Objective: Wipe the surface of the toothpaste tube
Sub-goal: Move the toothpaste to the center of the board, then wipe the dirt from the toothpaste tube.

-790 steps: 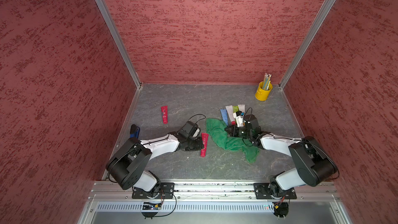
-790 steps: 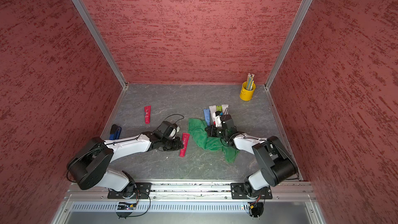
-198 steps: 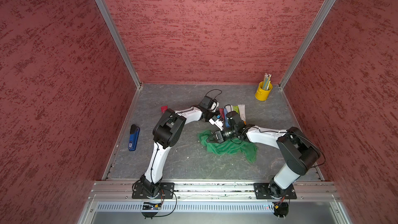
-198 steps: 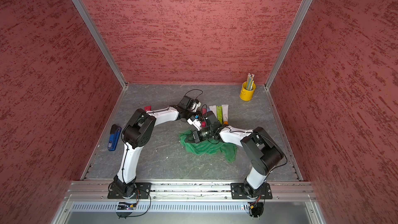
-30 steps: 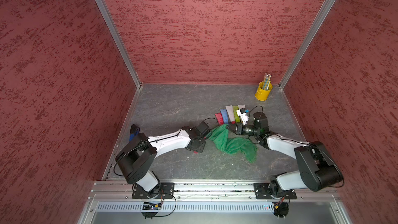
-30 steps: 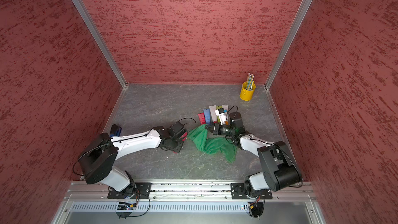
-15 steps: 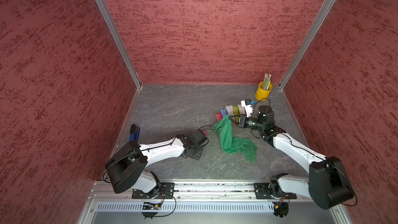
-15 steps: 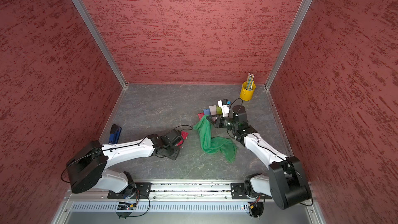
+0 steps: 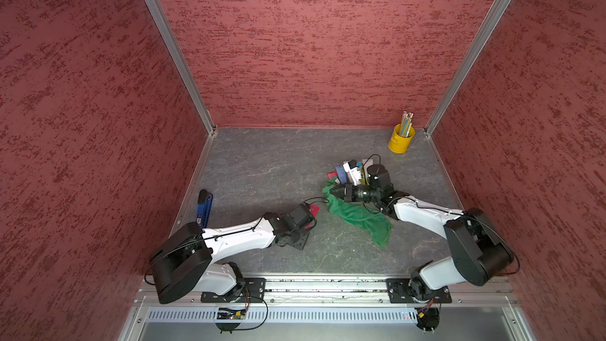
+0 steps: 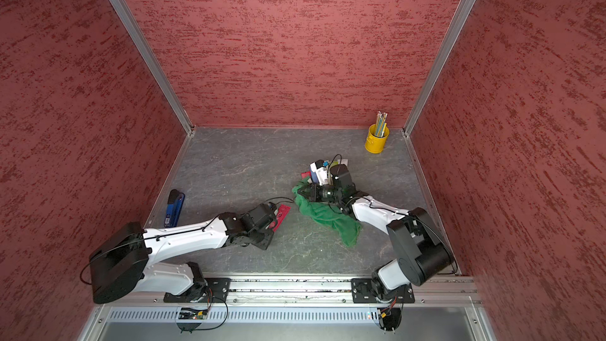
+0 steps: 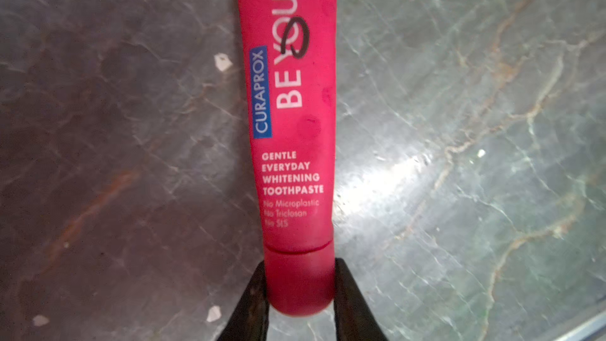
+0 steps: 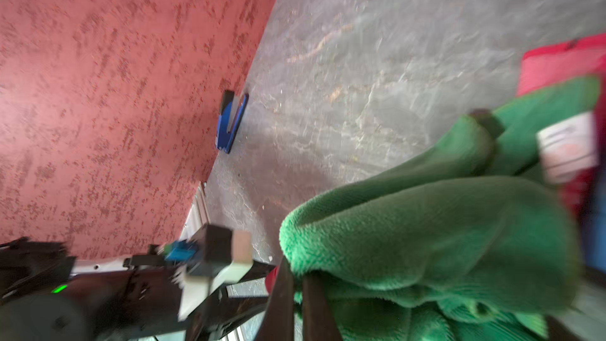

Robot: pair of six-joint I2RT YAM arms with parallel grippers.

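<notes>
- The red Curaprox toothpaste tube (image 11: 292,126) was gripped at its cap by the left claw (image 11: 299,267).
- The green cloth (image 12: 426,224) was pinched by the closed right claw (image 12: 296,277).

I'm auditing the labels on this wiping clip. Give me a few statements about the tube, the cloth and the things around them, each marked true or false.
1. The left hand grips the red toothpaste tube at its cap end. True.
2. The right hand is empty. False: it is shut on the green cloth.
3. The yellow cup stands upright with pencils in it. True.
4. The blue stapler lies on the cloth. False: it lies apart from it, at the edge of the table.
5. A black pen mark crosses the tube's lettering. True.
</notes>
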